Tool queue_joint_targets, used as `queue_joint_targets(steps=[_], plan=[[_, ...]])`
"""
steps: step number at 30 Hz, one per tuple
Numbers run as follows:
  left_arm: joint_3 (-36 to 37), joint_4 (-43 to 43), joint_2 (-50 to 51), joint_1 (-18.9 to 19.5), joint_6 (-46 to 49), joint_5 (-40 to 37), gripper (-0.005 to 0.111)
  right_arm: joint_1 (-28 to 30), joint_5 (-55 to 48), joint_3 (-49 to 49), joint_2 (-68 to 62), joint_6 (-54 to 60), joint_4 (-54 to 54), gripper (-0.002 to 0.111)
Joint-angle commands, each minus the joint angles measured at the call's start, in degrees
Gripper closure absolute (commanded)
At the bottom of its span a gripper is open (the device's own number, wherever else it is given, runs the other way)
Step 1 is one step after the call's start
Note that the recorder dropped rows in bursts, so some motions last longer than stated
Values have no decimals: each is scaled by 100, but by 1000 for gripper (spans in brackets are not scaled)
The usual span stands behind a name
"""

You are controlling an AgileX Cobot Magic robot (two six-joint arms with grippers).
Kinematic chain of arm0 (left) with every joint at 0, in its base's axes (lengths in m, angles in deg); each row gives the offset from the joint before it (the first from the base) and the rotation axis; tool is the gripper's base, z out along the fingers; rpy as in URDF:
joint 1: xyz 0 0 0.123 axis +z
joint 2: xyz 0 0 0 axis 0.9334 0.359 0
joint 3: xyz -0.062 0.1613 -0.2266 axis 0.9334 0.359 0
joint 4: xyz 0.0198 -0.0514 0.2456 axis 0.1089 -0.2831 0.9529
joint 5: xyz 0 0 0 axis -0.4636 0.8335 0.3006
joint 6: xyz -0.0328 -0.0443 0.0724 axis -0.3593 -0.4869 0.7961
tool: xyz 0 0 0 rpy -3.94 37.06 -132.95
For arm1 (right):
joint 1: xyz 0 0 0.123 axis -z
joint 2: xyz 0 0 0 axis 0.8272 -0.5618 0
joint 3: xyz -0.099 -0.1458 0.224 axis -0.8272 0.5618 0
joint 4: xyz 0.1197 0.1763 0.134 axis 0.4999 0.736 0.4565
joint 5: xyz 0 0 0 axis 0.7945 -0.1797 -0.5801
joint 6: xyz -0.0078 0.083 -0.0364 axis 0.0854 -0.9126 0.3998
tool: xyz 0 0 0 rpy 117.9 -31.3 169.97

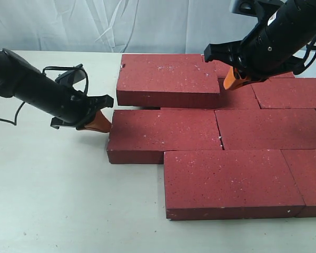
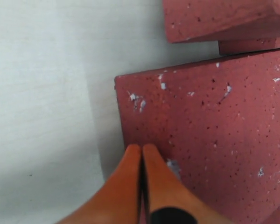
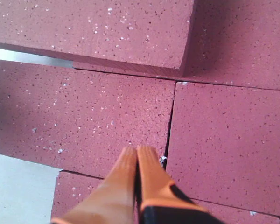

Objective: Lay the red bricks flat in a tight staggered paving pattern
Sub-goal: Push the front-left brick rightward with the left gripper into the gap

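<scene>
Several red bricks point(image 1: 271, 129) lie flat on the pale table point(image 1: 52, 200), packed in staggered rows from centre out to 3 o'clock of the exterior view. Far left, 9 o'clock: left gripper point(image 1: 106, 125) low at table level, orange fingers clenched together, nothing held, tip against the short end face of the end brick point(image 1: 163, 138) of the middle row. Left wrist view agrees: left gripper point(image 2: 141, 151) closed, right at the edge of the end brick point(image 2: 200, 140), bare table point(image 2: 42, 93) beside it.

At 12 o'clock of the end brick, the raised brick point(image 1: 168, 79) sits higher than the others, lying on top of lower bricks, with a dark gap under its near edge and a small chip at its far left corner. At 5 o'clock of the end brick, the front brick point(image 1: 229, 182) lies flat, touching it, offset so the joints do not line up.

Right gripper point(image 1: 229, 84) at 3 o'clock of the raised brick, just beside its end, over the middle-row bricks; fingers pinched together, empty. Contact with the bricks below: cannot tell. Right wrist view: right gripper point(image 3: 136, 151) closed over a seam point(image 3: 170, 121) between two flat bricks, raised brick point(image 3: 93, 28) beyond. Further bricks at 3 o'clock run off frame.
</scene>
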Motion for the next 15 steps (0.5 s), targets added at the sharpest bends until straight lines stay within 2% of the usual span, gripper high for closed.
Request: queue_joint_targets(steps=[1,15], plan=[[-32,-218,6,-24,27,-135,107,40,59,20,51,32,-10,109],[-32,-51,6,-13,15,-97,107,40,70,20,51,45,-21,109]])
